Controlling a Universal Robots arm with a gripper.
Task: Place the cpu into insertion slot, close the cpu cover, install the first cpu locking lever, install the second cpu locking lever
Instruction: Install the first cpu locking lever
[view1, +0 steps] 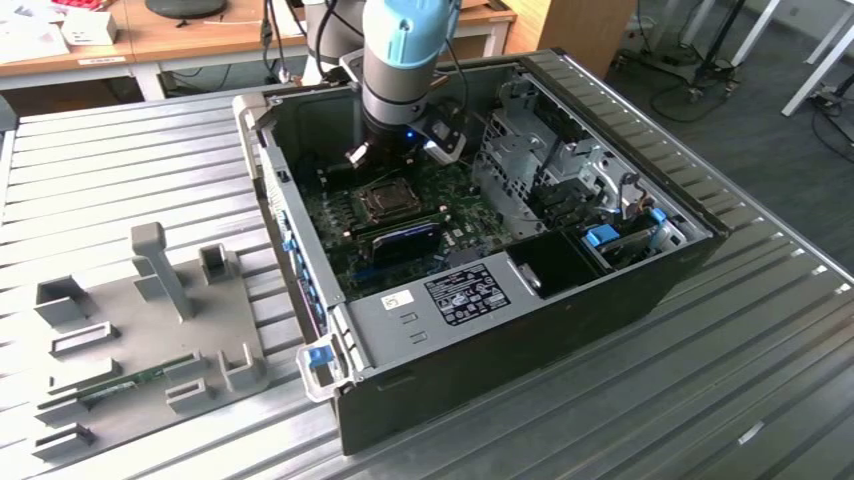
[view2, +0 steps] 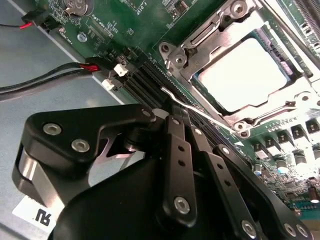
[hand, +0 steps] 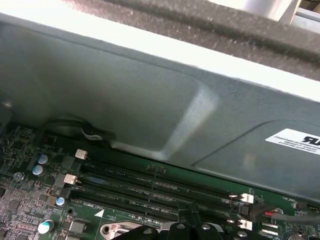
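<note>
1. The cpu (view2: 245, 75) lies seated in the insertion slot (view1: 388, 199), the cpu cover (view2: 202, 42) down around it.
2. A thin wire locking lever (view2: 187, 104) stands raised beside the socket; springy and slim, probably best pushed near its bent end.
3. The gripper (view2: 177, 117), fingers (view2: 176, 150) together, holds nothing and touches that lever.
4. Motherboard (view2: 125, 25) and computer case (view1: 534, 330) surround it.
</note>
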